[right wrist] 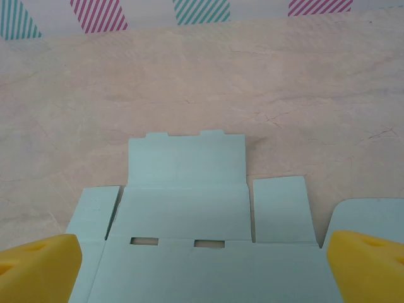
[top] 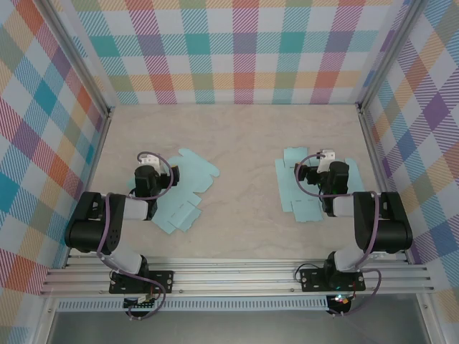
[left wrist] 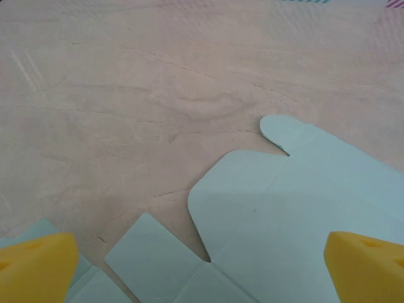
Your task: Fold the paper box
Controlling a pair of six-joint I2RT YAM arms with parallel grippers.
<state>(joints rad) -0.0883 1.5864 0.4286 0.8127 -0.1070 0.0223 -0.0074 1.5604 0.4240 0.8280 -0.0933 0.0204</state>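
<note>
Left pincer point(left wrist: 202, 268) and right pincer point(right wrist: 202, 265) both gape wide, empty, over two flat paper boxes point(top: 191, 170) point(top: 290, 177).

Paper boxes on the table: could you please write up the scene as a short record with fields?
table: pale marbled top
walls: plaid
left paper box: light blue, flat and unfolded, partly under the left arm
right paper box: light blue, flat and unfolded, partly under the right arm
left hand: open, over the left paper box, holding nothing
right hand: open, over the right paper box, holding nothing
folding: not yet begun
</note>
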